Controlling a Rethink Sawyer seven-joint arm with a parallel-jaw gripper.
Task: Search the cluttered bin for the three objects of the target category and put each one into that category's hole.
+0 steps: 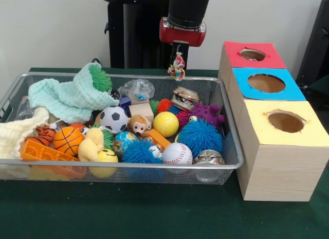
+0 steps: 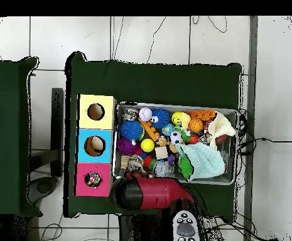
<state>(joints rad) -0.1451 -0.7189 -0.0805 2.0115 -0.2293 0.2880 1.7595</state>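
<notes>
My gripper point(image 1: 177, 58) hangs above the far rim of the wire mesh bin point(image 1: 154, 166), right of its middle. It is shut on a small spotted fabric scrap point(image 1: 176, 69), white with red, yellow and blue spots, which dangles clear of the bin. The red-panel hole point(image 1: 252, 54) is to the right, at the far end of the wooden box. In the overhead view the arm point(image 2: 151, 193) covers the gripper beside the bin point(image 2: 173, 105), and something multicoloured shows inside the red-panel hole point(image 2: 93, 179). I see no other spotted scrap among the clutter.
The bin holds a mint-green waffle cloth point(image 1: 67, 97), a cream knitted cloth point(image 1: 13, 133), balls, spiky toys and a plush. The blue-panel hole point(image 1: 266, 83) and the yellow-panel hole point(image 1: 286, 121) follow the red one toward the front.
</notes>
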